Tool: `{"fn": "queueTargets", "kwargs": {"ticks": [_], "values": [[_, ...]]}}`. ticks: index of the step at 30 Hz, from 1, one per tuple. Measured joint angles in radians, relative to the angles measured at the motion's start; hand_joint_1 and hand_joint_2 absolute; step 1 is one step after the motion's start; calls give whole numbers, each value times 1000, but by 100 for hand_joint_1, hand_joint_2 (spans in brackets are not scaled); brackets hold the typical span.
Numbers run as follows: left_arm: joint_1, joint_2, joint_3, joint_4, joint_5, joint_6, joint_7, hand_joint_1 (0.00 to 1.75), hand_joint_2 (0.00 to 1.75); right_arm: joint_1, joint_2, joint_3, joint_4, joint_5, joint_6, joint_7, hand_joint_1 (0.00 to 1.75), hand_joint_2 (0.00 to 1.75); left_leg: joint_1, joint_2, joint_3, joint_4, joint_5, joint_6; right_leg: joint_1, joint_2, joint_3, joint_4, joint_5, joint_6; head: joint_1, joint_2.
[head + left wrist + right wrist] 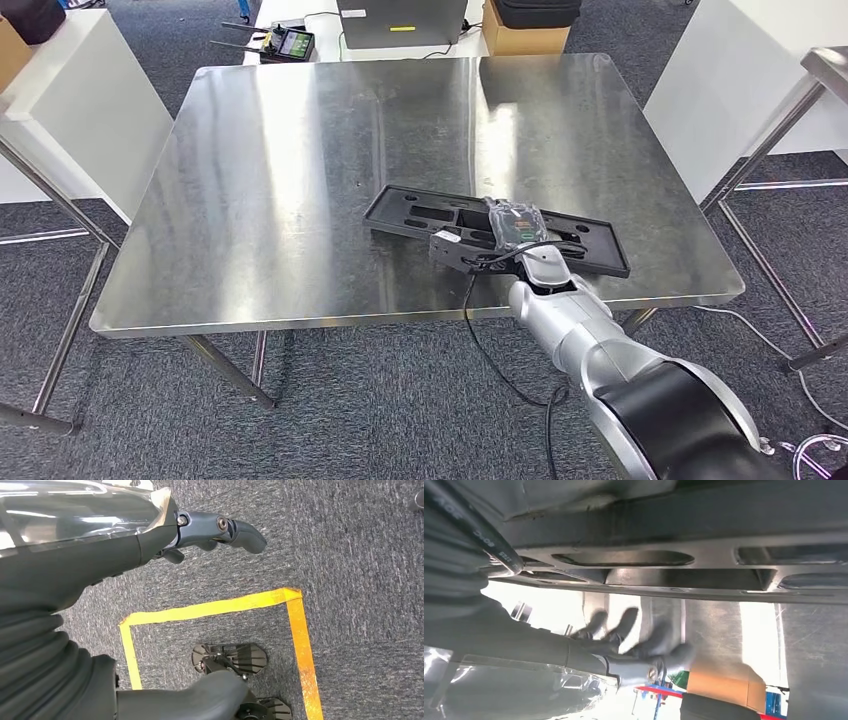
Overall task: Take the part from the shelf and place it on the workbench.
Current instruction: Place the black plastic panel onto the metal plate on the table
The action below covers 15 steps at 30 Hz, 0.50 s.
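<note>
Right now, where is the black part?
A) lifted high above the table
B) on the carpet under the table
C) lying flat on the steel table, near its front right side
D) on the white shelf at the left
C: the black part lies flat on the steel table, with the right hand over it.

No text, label, brand, number or sign can be read anywhere.

Wide bare steel workbench top [290, 190] to my left. Flat black slotted plastic part [420, 216] lies under my right hand [515, 228], blocking the near-right.
</note>
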<state>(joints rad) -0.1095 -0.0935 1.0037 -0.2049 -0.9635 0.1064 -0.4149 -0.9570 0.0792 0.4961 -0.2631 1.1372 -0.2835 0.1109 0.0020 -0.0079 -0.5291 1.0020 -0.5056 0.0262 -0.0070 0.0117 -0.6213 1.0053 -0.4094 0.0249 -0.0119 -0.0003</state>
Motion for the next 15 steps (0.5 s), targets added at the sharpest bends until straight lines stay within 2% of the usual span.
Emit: {"fn": "queueTargets", "kwargs": {"ticks": [15], "values": [[0, 0, 0, 0, -11, 7, 5, 0, 0, 0, -13, -10, 8, 26, -3, 13, 0, 0, 0, 0, 0, 0, 0, 0, 0, 0, 0, 0, 0, 0, 0, 0]]}}
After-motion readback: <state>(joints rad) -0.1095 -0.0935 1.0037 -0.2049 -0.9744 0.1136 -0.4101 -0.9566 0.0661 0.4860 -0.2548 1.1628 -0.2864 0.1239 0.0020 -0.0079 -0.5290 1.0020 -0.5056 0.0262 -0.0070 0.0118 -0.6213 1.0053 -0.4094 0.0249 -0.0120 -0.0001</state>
